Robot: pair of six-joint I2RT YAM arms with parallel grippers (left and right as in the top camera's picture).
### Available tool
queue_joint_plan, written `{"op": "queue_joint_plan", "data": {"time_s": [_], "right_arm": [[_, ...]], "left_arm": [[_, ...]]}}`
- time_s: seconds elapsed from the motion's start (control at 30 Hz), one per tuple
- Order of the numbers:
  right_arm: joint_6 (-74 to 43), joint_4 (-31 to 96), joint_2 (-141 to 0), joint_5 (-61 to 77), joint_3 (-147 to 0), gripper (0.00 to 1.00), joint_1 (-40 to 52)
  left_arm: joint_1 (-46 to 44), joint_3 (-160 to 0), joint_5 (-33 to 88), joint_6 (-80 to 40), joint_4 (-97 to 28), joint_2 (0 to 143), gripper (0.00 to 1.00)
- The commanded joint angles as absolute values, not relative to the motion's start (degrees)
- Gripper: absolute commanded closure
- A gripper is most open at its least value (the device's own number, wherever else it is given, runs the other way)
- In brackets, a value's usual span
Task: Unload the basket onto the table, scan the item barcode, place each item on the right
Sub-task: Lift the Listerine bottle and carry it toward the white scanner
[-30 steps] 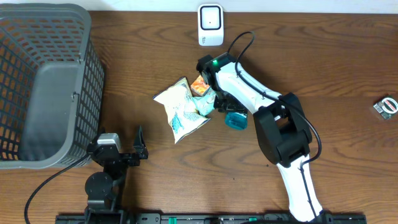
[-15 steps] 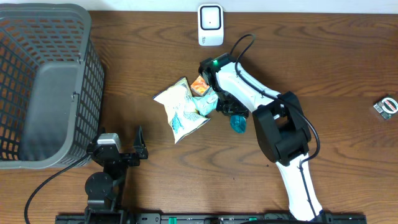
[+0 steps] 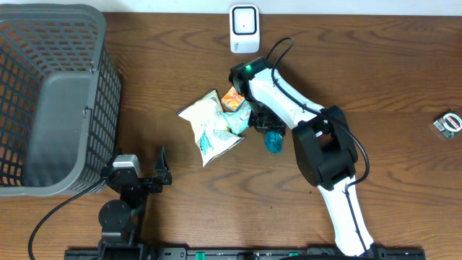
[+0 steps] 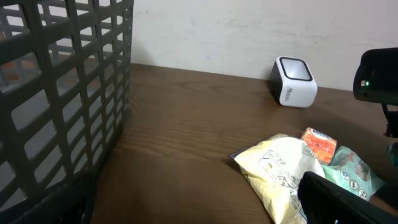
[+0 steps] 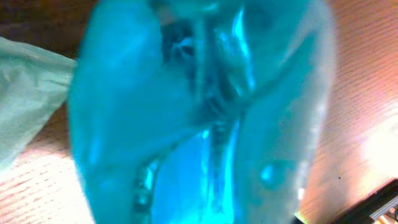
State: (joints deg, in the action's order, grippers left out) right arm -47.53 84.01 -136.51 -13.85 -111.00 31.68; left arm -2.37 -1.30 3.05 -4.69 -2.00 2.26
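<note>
A translucent blue plastic item (image 3: 273, 141) lies on the table beside a heap of snack packets. My right gripper (image 3: 264, 130) is down on it and shut on it. The blue item (image 5: 199, 118) fills the right wrist view, blurred, and hides the fingers. The white scanner (image 3: 244, 29) stands upright at the table's far edge and also shows as the white scanner (image 4: 294, 81) in the left wrist view. My left gripper (image 3: 153, 175) rests open near the front edge with nothing between its fingers (image 4: 348, 199).
A pale yellow bag (image 3: 209, 126), an orange packet (image 3: 232, 97) and a green packet (image 3: 240, 118) lie just left of the right gripper. A tall grey mesh basket (image 3: 50, 94) fills the left side. A small roll-like object (image 3: 447, 123) sits at the far right.
The right jaws have closed in on the blue item, which now looks narrower and squeezed. The left arm has not moved.
</note>
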Motion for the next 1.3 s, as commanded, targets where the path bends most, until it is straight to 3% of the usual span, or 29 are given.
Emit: {"op": "queue_joint_plan", "data": {"time_s": [0.0, 0.17, 0.3, 0.57, 0.67, 0.8, 1.1, 1.27], "right_arm": [[-47.70, 84.73, -136.73, -15.07, -112.53, 0.73, 31.42], [-47.70, 84.90, -136.73, -15.05, -112.62, 0.72, 31.42], [-47.70, 84.93, -136.73, -15.05, -112.90, 0.78, 31.44], [-47.72, 84.95, -136.73, -15.09, -114.41, 0.64, 31.42], [-47.72, 84.84, -136.70, -15.09, -114.43, 0.66, 31.42], [-47.72, 84.64, -136.73, -15.09, -114.43, 0.76, 31.44], [-47.31, 82.91, -136.73, -14.92, -114.43, 0.80, 31.44], [-41.06, 76.53, -136.73, -9.17, -114.43, 0.84, 31.44]], "left_arm": [[-2.50, -0.23, 2.96, -4.99, -3.77, 2.11, 0.02], [-2.50, -0.23, 2.96, -4.99, -3.77, 2.11, 0.02], [-2.50, -0.23, 2.96, -4.99, -3.77, 2.11, 0.02], [-2.50, -0.23, 2.96, -4.99, -3.77, 2.11, 0.02], [-2.50, -0.23, 2.96, -4.99, -3.77, 2.11, 0.02], [-2.50, -0.23, 2.96, -4.99, -3.77, 2.11, 0.02], [-2.50, -0.23, 2.96, -4.99, -3.77, 2.11, 0.02], [-2.50, -0.23, 2.96, -4.99, -3.77, 2.11, 0.02]]}}
